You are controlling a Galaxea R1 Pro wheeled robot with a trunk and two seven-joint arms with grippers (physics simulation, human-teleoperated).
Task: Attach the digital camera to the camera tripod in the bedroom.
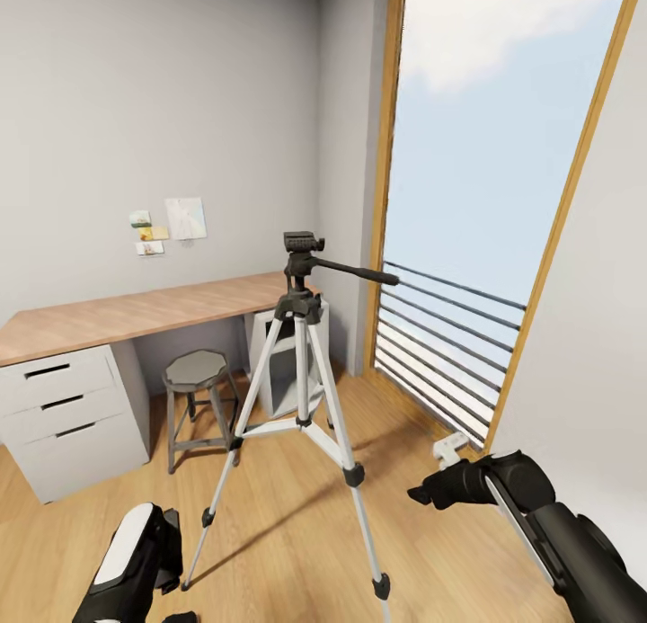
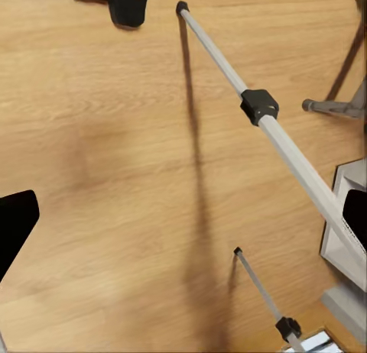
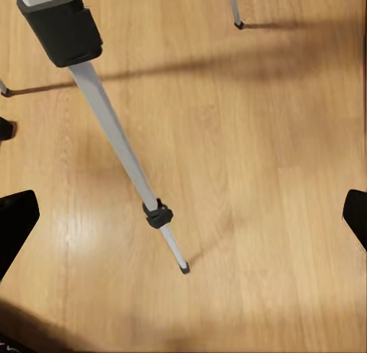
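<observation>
**Tripod reached; head bare, camera to fetch**

- Camera tripod [image 1: 303,371]: upright on the plank floor [image 1: 288,533], between the stool [image 1: 196,376] and the window [image 1: 503,200].
- Digital camera: location unconfirmed; you must find it first.
- Left gripper [image 2: 183,208], right gripper [image 3: 183,215]: your arms hang low, fingers spread, holding nothing.

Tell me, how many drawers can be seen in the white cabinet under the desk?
3. They are stacked in the white cabinet under the desk's left end: top drawer, middle drawer, bottom drawer. More drawers elsewhere may be hidden.
</observation>
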